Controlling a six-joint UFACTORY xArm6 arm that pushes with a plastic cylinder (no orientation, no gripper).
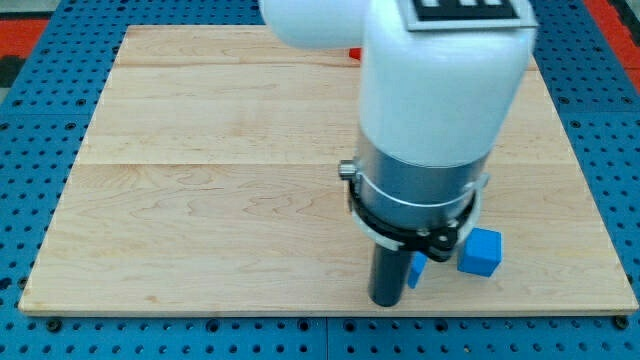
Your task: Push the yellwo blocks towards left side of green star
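No yellow block and no green star show in the camera view; the arm's white and grey body hides much of the board's right half. My tip [386,301] rests on the wooden board [200,200] near the view's bottom, right of centre. A blue cube [480,251] sits just to the tip's right. A sliver of another blue block [416,269] shows right beside the rod, touching or nearly touching it.
A small red block [353,54] peeks out at the view's top, beside the arm's white body. The board lies on a blue pegboard [40,120] that surrounds it on all sides.
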